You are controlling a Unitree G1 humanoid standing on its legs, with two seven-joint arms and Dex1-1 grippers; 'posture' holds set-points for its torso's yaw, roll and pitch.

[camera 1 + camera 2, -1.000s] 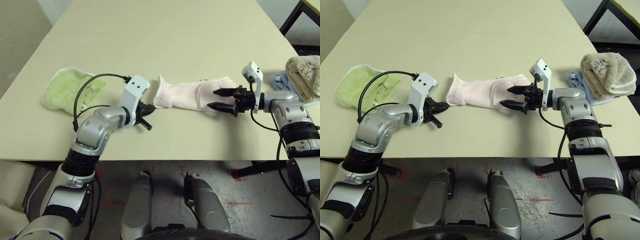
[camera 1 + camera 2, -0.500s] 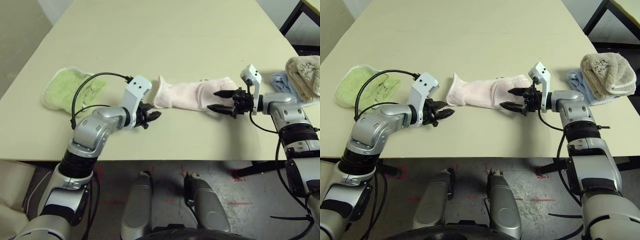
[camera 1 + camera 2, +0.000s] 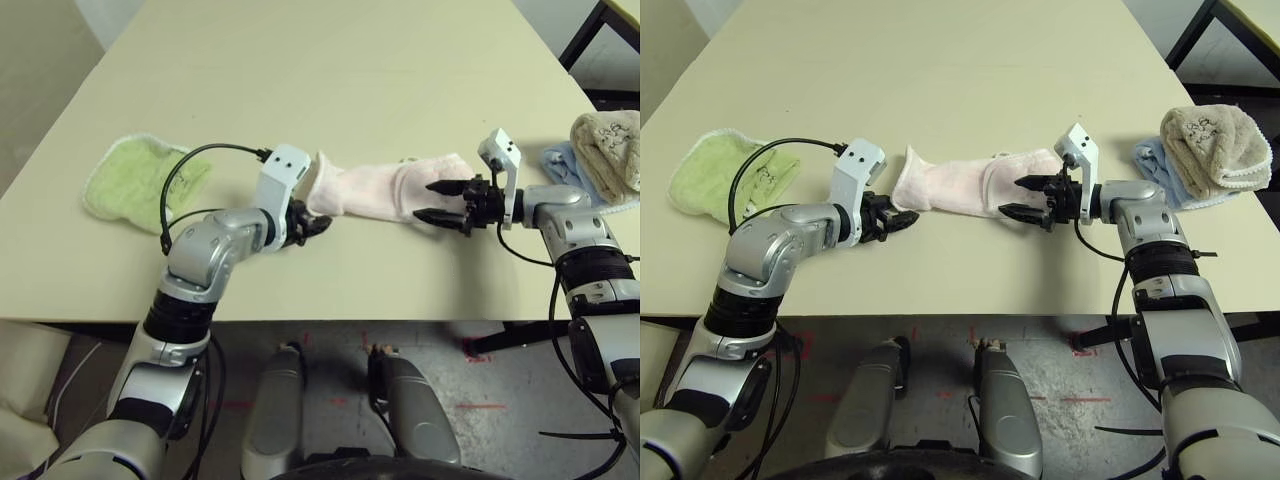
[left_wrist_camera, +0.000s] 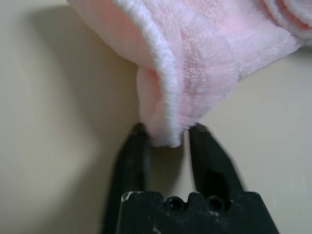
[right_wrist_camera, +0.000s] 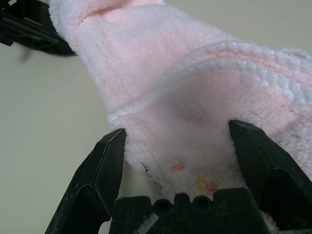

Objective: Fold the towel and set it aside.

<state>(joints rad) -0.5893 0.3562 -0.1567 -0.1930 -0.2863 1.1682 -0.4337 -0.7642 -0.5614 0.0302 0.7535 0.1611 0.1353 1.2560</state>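
The pink towel (image 3: 385, 190) lies bunched mid-table, right of the green cloth (image 3: 140, 178). The left gripper (image 4: 168, 134) is closing on its near corner. The right gripper (image 3: 440, 200), jaws spread wide, straddles the far end.

Bright, even overhead light; soft shadows under the towel (image 4: 195, 53); wrist close-ups slightly soft

The towel (image 3: 385, 190) is seen as fluffy pink terry cloth; the surface (image 3: 330, 80) as smooth and matt; the forearms as glossy silver.
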